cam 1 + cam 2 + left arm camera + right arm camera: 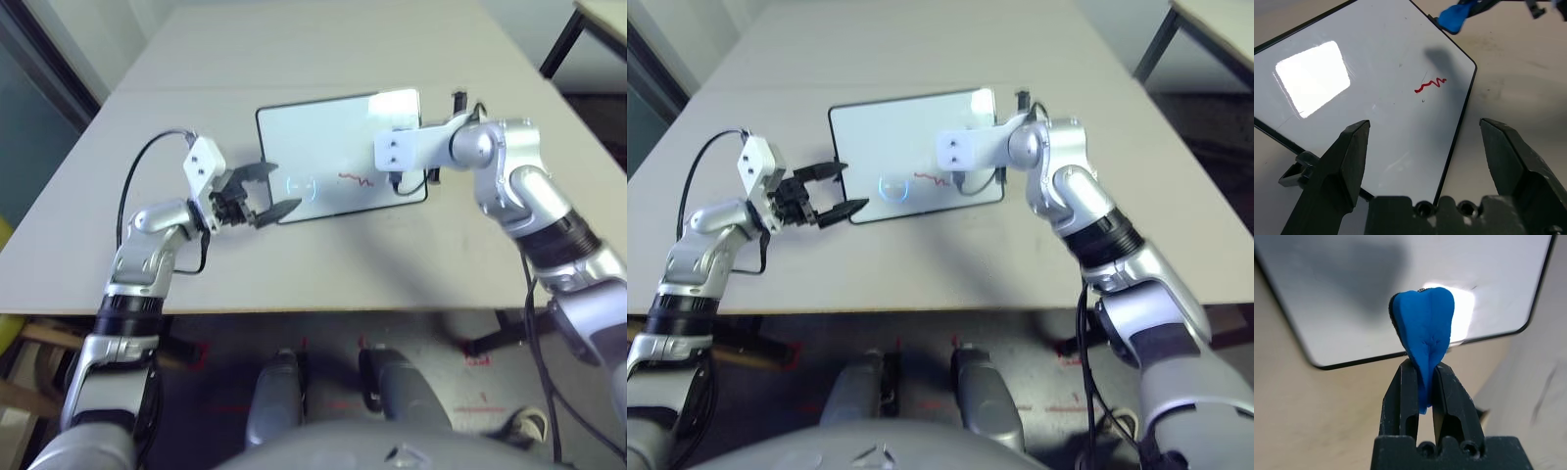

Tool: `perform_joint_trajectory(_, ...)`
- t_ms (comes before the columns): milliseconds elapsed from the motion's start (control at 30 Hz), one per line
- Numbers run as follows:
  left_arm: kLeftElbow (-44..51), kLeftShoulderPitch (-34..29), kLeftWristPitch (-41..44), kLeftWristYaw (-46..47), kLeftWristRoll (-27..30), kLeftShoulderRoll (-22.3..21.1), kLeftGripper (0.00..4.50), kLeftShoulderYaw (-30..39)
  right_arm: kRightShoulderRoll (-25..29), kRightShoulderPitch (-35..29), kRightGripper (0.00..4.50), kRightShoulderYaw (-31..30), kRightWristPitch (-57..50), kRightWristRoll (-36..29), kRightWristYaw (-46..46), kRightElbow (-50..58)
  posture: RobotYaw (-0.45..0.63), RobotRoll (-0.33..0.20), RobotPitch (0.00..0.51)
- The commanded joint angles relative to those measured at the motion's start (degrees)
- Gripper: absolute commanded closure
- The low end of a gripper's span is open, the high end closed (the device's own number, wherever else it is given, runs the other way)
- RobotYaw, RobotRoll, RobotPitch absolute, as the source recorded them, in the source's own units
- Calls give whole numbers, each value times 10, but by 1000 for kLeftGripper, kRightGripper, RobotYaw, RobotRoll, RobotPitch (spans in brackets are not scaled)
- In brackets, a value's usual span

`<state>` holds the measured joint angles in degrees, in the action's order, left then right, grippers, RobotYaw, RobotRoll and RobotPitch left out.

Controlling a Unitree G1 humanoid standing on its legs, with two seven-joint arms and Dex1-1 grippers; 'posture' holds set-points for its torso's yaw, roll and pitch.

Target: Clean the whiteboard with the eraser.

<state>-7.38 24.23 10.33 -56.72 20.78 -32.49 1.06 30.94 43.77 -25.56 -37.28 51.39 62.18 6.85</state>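
The whiteboard (328, 137) lies flat mid-table, with a small red squiggle (355, 179) near its front edge and a faint blue reflection beside it. My left gripper (282, 188) is open at the board's front left corner, its fingers (1347, 156) spread over the board's edge with nothing between them. My right gripper (1420, 364) is shut on the blue eraser (1425, 333), held upright over the board's right end near a rounded corner. The left wrist view shows the eraser (1454, 17) just past that corner. Whether it touches the board, I cannot tell.
The beige table (294, 264) runs wide around the board, with its front edge close to me and floor below. A black cable (137, 176) loops off my left forearm. A black table leg (558, 44) stands at the back right.
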Motion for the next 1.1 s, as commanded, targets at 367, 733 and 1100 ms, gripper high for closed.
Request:
perform_joint_trajectory(367,-18,22,-22,-15,-33,-11,0,-9,-85,-45,4303,-62,-140,123,16,42,-210,0,113)
perform_joint_trajectory(733,-18,20,-27,-13,-37,-8,0,-9,-110,-44,4303,-77,-124,142,7,-8,-191,0,107)
perform_joint_trajectory(1100,0,5,-23,-3,-34,-9,0,-4,-129,-34,4305,-74,-95,134,-15,-66,-141,0,103)
